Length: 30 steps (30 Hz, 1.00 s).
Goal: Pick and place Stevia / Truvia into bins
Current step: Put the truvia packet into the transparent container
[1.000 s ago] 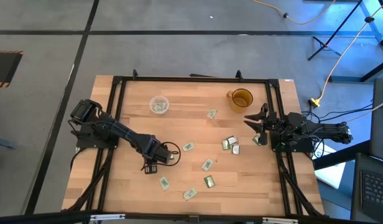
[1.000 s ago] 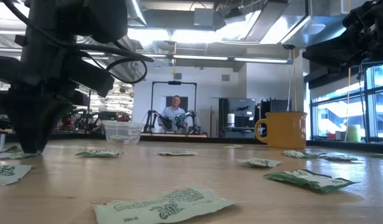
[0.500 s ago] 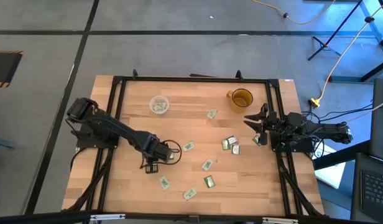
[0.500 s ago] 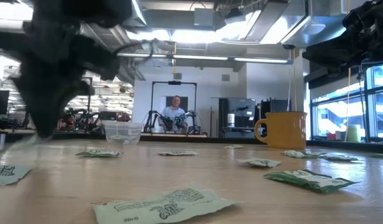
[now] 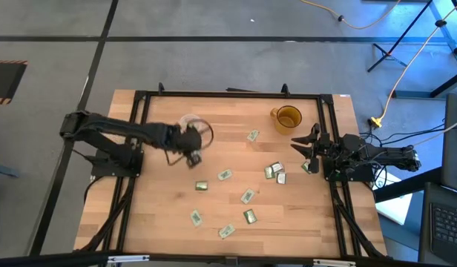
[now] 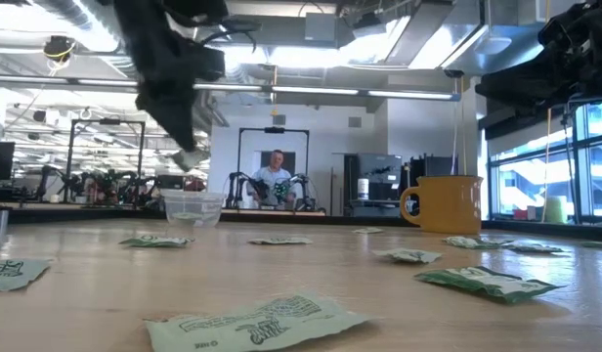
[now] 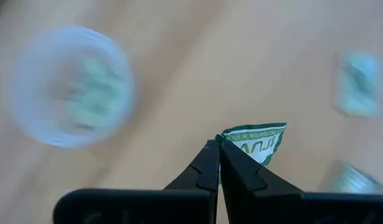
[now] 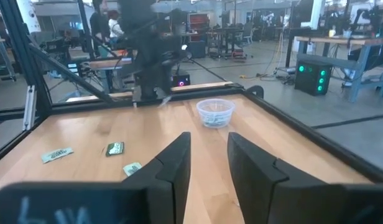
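Left tool (image 7: 218,144) is clenched on a sachet (image 7: 256,140) by one corner, carried near the clear cup (image 5: 189,124) for dropping in. Right tool (image 5: 303,147) is parked released beside the amber mug (image 5: 288,118).

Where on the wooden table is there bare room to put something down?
Free: the wooden table's front-left corner, and the strip between the clear plastic cup and the amber translucent mug. Crowded: the centre-right, where the green-and-white paper sachets lie scattered.

One green-white sachet (image 7: 257,142) hangs pinched beside the clear cup (image 5: 188,124) — others lie flat, scattered near the amber mug (image 5: 287,119).
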Tool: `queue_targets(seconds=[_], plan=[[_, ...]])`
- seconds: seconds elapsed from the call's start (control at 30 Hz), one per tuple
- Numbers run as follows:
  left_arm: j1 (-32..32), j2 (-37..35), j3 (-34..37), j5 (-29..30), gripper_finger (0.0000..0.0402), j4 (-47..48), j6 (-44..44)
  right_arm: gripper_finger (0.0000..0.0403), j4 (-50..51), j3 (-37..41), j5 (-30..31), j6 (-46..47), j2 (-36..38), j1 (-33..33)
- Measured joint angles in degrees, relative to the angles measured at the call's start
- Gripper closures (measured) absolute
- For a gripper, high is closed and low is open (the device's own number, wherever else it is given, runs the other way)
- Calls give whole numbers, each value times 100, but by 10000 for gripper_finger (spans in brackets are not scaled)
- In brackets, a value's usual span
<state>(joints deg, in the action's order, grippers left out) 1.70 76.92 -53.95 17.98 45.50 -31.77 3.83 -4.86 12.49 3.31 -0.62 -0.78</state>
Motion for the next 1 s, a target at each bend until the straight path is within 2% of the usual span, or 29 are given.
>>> queue_targets(seconds=[0.23, 0.43, 0.8, 1.0], plan=[[1569, -40, -2, -116, 398, -107, 900, 292, 202, 0, -2, 230, 0, 0], [2452, 260, -2, -492, 398, -267, 1523, 292, 202, 0, 0, 231, 0, 0], [2894, 1091, -7, -689, 394, -527, 2057, 292, 202, 0, 0, 231, 0, 1], [2917, 1112, -7, -546, 358, -547, 2205, 292, 203, 0, 0, 226, 0, 1]])
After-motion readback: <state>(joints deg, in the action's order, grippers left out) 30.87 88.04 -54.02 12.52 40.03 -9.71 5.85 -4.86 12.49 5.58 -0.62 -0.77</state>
